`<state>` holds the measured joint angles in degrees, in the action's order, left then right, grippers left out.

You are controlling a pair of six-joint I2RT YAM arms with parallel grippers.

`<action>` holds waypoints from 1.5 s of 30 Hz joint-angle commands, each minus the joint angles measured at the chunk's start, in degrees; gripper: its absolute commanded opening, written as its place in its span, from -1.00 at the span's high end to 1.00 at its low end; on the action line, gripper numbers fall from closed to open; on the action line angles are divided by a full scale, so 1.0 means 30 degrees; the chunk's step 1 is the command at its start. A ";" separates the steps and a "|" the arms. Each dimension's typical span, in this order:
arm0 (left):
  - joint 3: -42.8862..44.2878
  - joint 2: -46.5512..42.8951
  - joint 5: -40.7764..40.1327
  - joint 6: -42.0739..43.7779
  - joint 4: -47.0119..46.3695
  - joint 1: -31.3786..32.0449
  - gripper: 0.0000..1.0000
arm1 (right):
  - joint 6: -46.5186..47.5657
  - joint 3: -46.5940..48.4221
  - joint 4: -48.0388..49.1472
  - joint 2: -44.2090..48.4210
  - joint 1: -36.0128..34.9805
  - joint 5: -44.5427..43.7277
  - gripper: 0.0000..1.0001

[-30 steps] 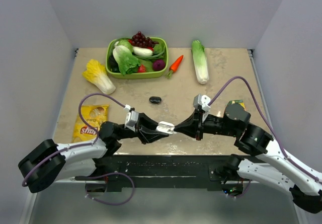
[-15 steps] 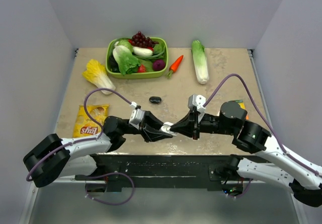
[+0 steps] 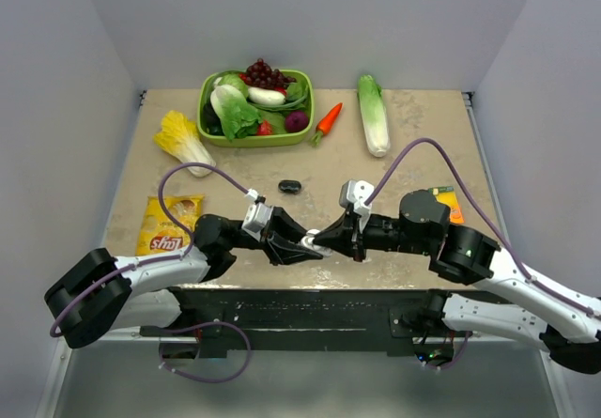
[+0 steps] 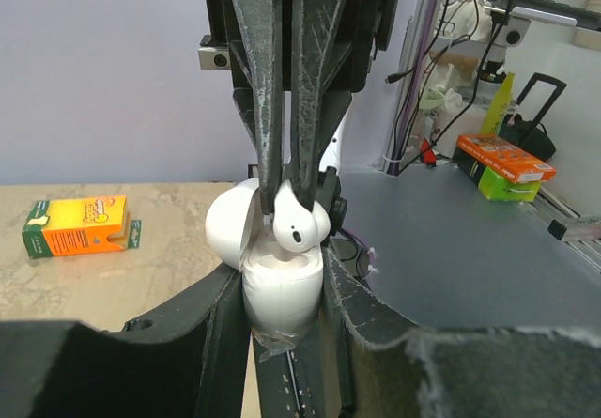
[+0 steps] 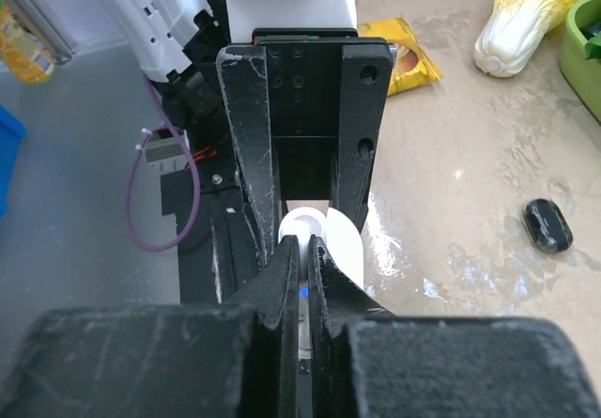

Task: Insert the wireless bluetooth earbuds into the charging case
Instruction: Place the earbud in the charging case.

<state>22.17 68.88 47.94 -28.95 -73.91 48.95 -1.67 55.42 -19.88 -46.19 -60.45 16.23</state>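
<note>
My left gripper (image 3: 299, 245) is shut on the white charging case (image 4: 282, 286), held upright with its lid (image 4: 230, 230) swung open to the left. My right gripper (image 3: 320, 239) is shut on one white earbud (image 4: 299, 225) and holds it at the case's open mouth, its tip touching or just inside the socket. In the right wrist view the right gripper (image 5: 300, 249) hides most of the bud; the case (image 5: 324, 235) shows just beyond it. Both grippers meet near the table's front edge. A second earbud is not in view.
A small black object (image 3: 289, 186) lies on the table behind the grippers. A green basket (image 3: 211, 108) of vegetables, a carrot (image 3: 327, 121) and two cabbages (image 3: 374, 114) stand at the back. A yellow chip bag (image 3: 167, 225) lies left, an orange box (image 3: 447, 202) right.
Both arms have shifted slightly towards each other. My right gripper has closed the gap and brought the earbud to the mouth of the case held by my left gripper.
</note>
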 commanded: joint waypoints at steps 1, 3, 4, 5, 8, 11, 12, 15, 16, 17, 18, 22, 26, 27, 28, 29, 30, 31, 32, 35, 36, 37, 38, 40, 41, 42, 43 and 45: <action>0.0636 -0.0226 0.0074 -0.0106 -0.1438 0.0178 1.00 | 0.0440 0.0629 -0.0083 -0.0480 -0.0359 -0.1161 1.00; 0.0607 -0.0256 0.0074 -0.0106 -0.1438 0.0207 1.00 | 0.0440 0.0658 -0.0053 -0.0626 -0.0476 -0.1454 1.00; 0.0578 -0.0256 0.0074 -0.0106 -0.1409 0.0207 1.00 | 0.0469 0.0658 -0.0024 -0.0656 -0.0506 -0.1484 1.00; 0.0548 -0.0256 -0.0013 -0.0077 -0.1438 0.0207 1.00 | 0.0440 0.0658 -0.0024 -0.0685 -0.0564 -0.1513 1.00; 0.0403 -0.0314 -0.0101 -0.0048 -0.1467 0.0207 1.00 | 0.0469 0.0658 0.0034 -0.0773 -0.0623 -0.1689 1.00; 0.0285 -0.0489 -0.0336 0.0040 -0.1438 0.0207 1.00 | 0.0997 0.0658 -0.0082 -0.0715 -0.0711 -0.1747 1.00; 0.0284 -0.0548 -0.0424 0.0069 -0.1409 0.0207 1.00 | 0.1026 0.0629 -0.0257 -0.0744 -0.0740 -0.1776 1.00; 0.0314 -0.0694 -0.0600 0.0245 -0.1204 0.0207 1.00 | 0.1055 0.0512 -0.0433 -0.0715 -0.0857 -0.1894 1.00; 0.0314 -0.0724 -0.0658 0.0304 -0.1145 0.0207 1.00 | 0.1026 0.0483 -0.0463 -0.0686 -0.0886 -0.2039 1.00; 0.0343 -0.0811 -0.0775 0.0391 -0.1087 0.0207 1.00 | 0.1026 0.0482 -0.0551 -0.0628 -0.0945 -0.2127 1.00; 0.0372 -0.0812 -0.0776 0.0421 -0.0999 0.0207 1.00 | 0.1026 0.0453 -0.0725 -0.0656 -0.1003 -0.2273 1.00; 0.0519 -0.1017 -0.0805 0.0626 -0.0531 0.0207 1.00 | 0.1026 0.0336 -0.0874 -0.0481 -0.1208 -0.2567 1.00; 0.0636 -0.1135 -0.0922 0.0831 -0.0325 0.0208 1.00 | 0.1026 0.0336 -0.0991 -0.0451 -0.1326 -0.2656 1.00; 0.0665 -0.1164 -0.0951 0.0831 -0.0296 0.0207 1.00 | 0.1026 0.0365 -0.1020 -0.0480 -0.1355 -0.2685 1.00; 0.0636 -0.1135 -0.0952 0.0831 -0.0266 0.0207 1.00 | 0.1026 0.0365 -0.1049 -0.0510 -0.1384 -0.2743 1.00; 0.0636 -0.1135 -0.1010 0.0831 -0.0266 0.0207 1.00 | 0.1055 0.0365 -0.1078 -0.0510 -0.1443 -0.2744 1.00; 0.0636 -0.1135 -0.1010 0.0860 -0.0237 0.0207 1.00 | 0.1026 0.0365 -0.1108 -0.0568 -0.1472 -0.2773 1.00; 0.0665 -0.1135 -0.1010 0.0890 -0.0208 0.0207 1.00 | 0.1026 0.0394 -0.1108 -0.0598 -0.1502 -0.2773 1.00; 0.0665 -0.1106 -0.1039 0.0919 -0.0207 0.0207 1.00 | 0.0968 0.0394 -0.1079 -0.0627 -0.1560 -0.2773 1.00; 0.0636 -0.0989 -0.1069 0.0949 -0.0207 0.0207 1.00 | 0.0793 0.0482 -0.1079 -0.0715 -0.1619 -0.2831 0.84; 0.0636 -0.0988 -0.1069 0.0949 -0.0236 0.0207 1.00 | 0.0734 0.0511 -0.0963 -0.0744 -0.1619 -0.2860 0.77; 0.0607 -0.0959 -0.1098 0.0949 -0.0266 0.0207 1.00 | 0.0704 0.0512 -0.0904 -0.0686 -0.1619 -0.2919 0.61; 0.0549 -0.0959 -0.1127 0.0949 -0.0295 0.0207 1.00 | 0.0704 0.0512 -0.0816 -0.0628 -0.1619 -0.3006 0.55; 0.0490 -0.0959 -0.1128 0.0949 -0.0354 0.0207 1.00 | 0.0153 0.0337 -0.0319 -0.0394 -0.1619 -0.3270 0.43; 0.0519 -0.0959 -0.1186 0.0949 -0.0354 0.0236 1.00 | 0.0089 0.0249 -0.0085 -0.0132 -0.1619 -0.3271 0.42; 0.0519 -0.0959 -0.1157 0.0949 -0.0354 0.0208 1.00 | 0.0031 0.0277 0.0149 -0.0042 -0.1619 -0.3300 0.40; 0.0461 -0.0988 -0.1186 0.0949 -0.0354 0.0236 1.00 | -0.0028 0.0335 0.0152 -0.0041 -0.1619 -0.3416 0.35; 0.0431 -0.0959 -0.1215 0.0949 -0.0354 0.0207 1.00 | -0.0174 0.0540 0.0239 0.0075 -0.1648 -0.3768 0.30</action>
<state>22.17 67.11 45.10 -27.77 -70.24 49.21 -0.86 55.79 -20.16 -47.11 -65.23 7.92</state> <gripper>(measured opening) 0.350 0.326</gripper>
